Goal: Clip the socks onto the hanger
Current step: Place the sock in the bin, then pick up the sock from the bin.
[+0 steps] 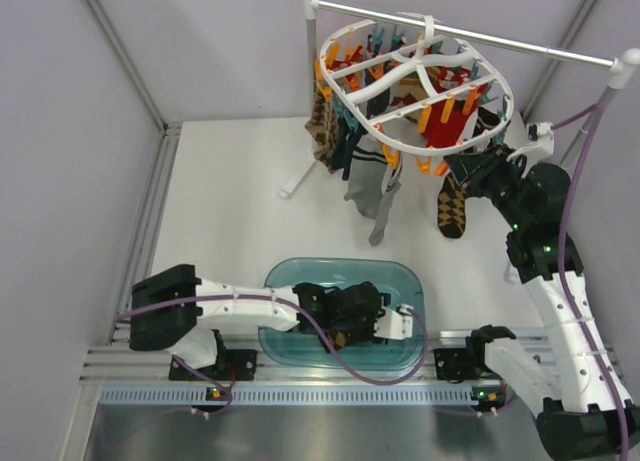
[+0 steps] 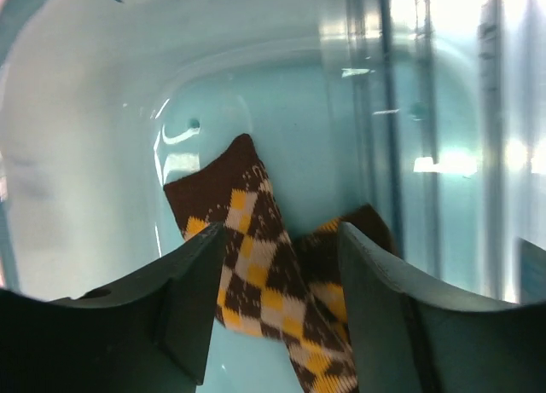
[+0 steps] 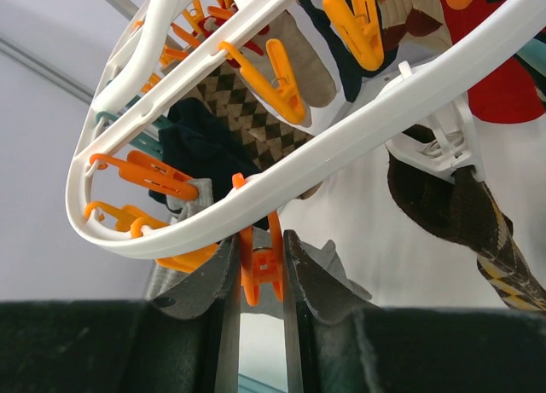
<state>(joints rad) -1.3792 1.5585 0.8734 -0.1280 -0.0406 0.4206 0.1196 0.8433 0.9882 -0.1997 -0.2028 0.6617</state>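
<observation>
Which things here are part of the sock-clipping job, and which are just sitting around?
Job: loose check sock, hung check sock, hanger, gripped orange clip.
Bystanders: grey sock, red sock, teal bin, rod rack.

The white oval plastic hanger is one colour throughout, ring and wavy crossbars alike. Its clips come in three colours: white clips, teal clips, and orange ones such as the orange clip between the right arm's dark grey fingers. Under the hanger's right end is a diamond-check sock in dark brown, mustard yellow and cream. Under its left side is a grey sock with dark stripes near the top, and under its middle a red sock. In front of the hanger, a translucent teal plastic tub holds a second check sock in the same colours. The bench is white.
</observation>
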